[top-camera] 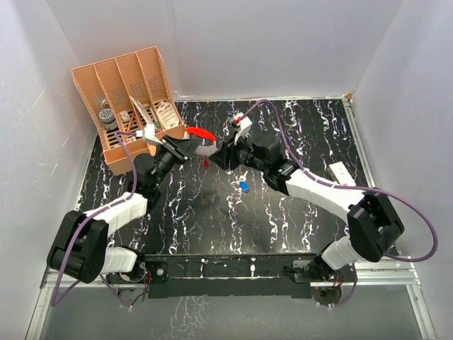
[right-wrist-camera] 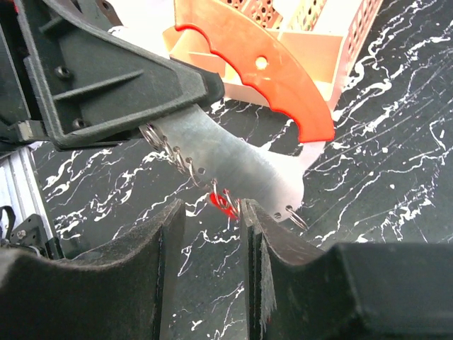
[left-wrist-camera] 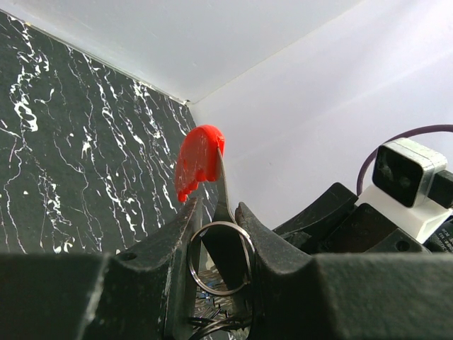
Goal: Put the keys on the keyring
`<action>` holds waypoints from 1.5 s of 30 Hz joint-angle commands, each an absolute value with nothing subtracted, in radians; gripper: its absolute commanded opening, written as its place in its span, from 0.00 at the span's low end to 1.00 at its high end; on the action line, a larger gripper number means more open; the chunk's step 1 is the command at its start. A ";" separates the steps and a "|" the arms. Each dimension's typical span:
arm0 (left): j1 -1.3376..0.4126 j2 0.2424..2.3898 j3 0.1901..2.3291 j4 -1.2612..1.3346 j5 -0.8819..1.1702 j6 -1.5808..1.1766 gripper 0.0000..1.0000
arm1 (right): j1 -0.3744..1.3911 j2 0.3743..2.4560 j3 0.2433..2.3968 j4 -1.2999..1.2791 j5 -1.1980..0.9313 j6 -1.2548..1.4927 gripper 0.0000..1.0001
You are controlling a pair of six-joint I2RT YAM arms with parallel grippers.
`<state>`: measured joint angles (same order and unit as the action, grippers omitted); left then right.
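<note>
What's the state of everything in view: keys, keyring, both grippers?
Red-handled flat grey keyring: off the black marbled table, clamped.
Left gripper: shut on keyring.
Tiny red-headed key: at keyring's ring-lined edge; threaded or not, unclear.
Right gripper: open, tips near the red-headed key.
Tiny blue-headed key: loose on table.

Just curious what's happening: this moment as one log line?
left gripper: shut on keyring | right gripper: open by red key | blue key: on table
</note>
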<state>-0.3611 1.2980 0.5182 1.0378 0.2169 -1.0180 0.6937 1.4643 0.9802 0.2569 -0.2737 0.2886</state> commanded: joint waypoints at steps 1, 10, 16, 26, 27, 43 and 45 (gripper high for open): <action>-0.358 1.277 0.570 1.060 0.220 -1.030 0.00 | 0.697 1.472 1.048 0.298 -0.307 0.250 0.34; -0.358 1.281 0.592 1.022 0.231 -1.038 0.00 | 0.725 1.513 1.088 0.270 -0.288 0.212 0.30; -0.358 1.278 0.605 0.980 0.230 -1.044 0.00 | 0.742 1.526 1.111 0.259 -0.263 0.203 0.29; -0.358 1.273 0.617 0.942 0.234 -1.046 0.00 | 0.750 1.556 1.126 0.257 -0.236 0.199 0.26; -0.358 1.274 0.617 0.942 0.236 -1.047 0.00 | 0.751 1.557 1.127 0.259 -0.235 0.199 0.25; -0.359 1.276 0.622 0.937 0.239 -1.053 0.00 | 0.750 1.563 1.125 0.257 -0.224 0.199 0.14; -0.359 1.278 0.623 0.939 0.239 -1.055 0.00 | 0.752 1.566 1.127 0.257 -0.224 0.199 0.16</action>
<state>-0.3611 1.2980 0.5762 0.9081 0.2245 -1.0416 0.7452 1.5604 1.0775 0.2340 -0.2340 0.2108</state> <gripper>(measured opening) 0.226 0.148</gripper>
